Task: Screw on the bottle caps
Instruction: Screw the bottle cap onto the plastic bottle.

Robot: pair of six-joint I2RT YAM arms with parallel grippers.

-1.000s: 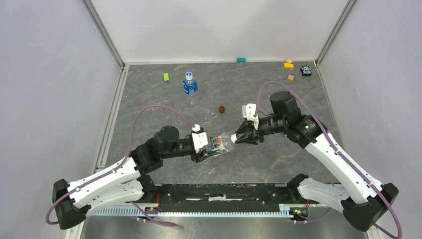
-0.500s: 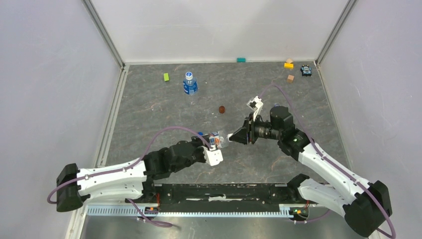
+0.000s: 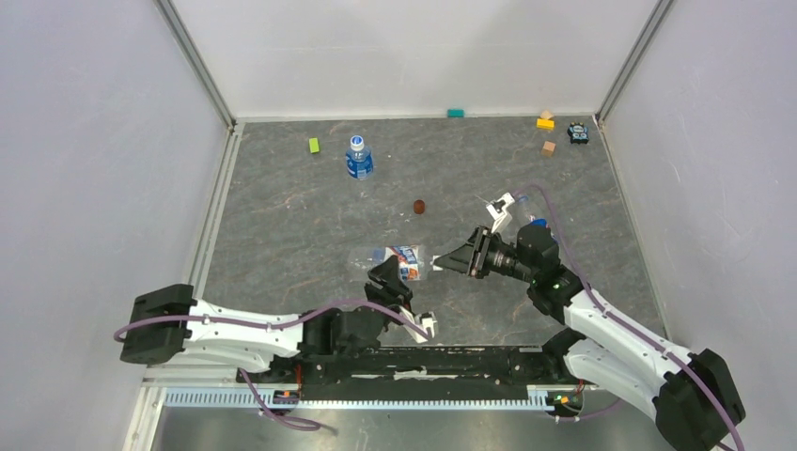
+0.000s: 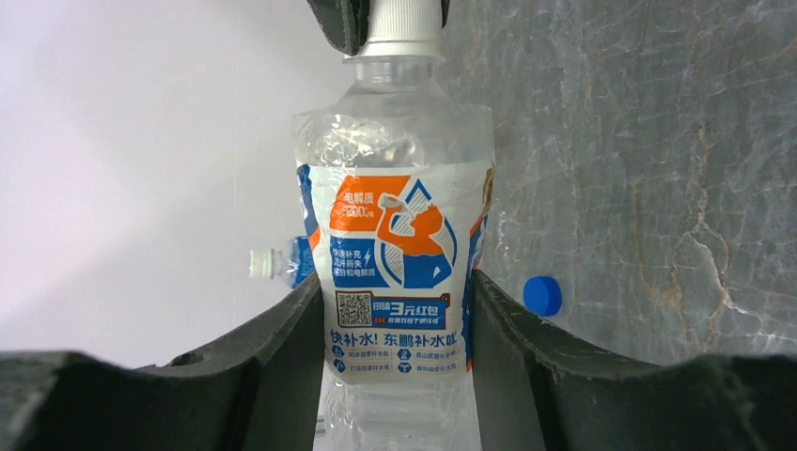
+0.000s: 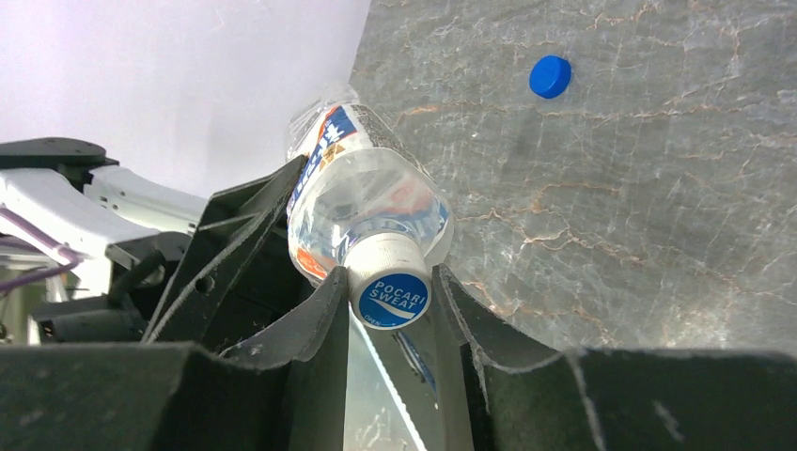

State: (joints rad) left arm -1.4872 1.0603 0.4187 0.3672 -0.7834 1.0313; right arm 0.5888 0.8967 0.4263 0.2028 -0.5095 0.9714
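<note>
White cap seated, second bottle nearly done.
My left gripper (image 4: 395,287) clamped the sports-drink bottle (image 4: 395,160) by its orange-and-blue label, between the arms; my right gripper (image 5: 389,278) pinched its white Pocari Sweat cap (image 5: 392,297) on the neck. A capped bottle (image 3: 358,158) stood finished. A blue cap (image 5: 550,76) lay loose on the table (image 3: 310,216) and a third bottle (image 4: 287,262) lay sideways, so one remained, I judged.

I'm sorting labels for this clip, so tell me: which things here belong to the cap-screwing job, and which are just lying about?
Job: held bottle, its white cap, loose blue cap, standing bottle, lying bottle.
Lying about: red-brown disc, green block, teal block, yellow block, tan block, dark toy.
</note>
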